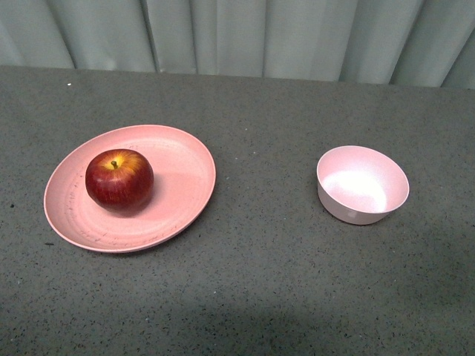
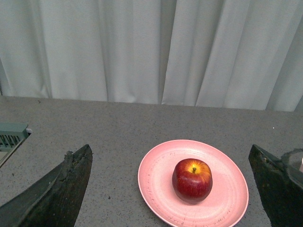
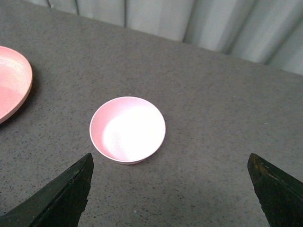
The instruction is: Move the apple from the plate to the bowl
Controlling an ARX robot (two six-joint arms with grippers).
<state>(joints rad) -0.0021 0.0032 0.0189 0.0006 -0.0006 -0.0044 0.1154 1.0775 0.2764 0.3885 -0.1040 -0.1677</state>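
Grey speckled table [image 1: 260, 297] runs back to a pale pleated curtain [image 1: 237, 33]. Neither arm shows in the front view. In the left wrist view, the left gripper [image 2: 170, 147] hangs above the table with its two dark fingers [image 2: 66, 189] spread wide and nothing between them. The apple [image 2: 192, 180] sits just ahead of that gap, stem up, resting on the plate [image 2: 227, 201] close to its middle. The right gripper [image 3: 170, 155] is spread just as wide and grips nothing. The bowl [image 3: 109, 113] stands upright on the table ahead of its gap, nearer one finger than the other. The plate's edge shows further out on that same side, well apart from the bowl.
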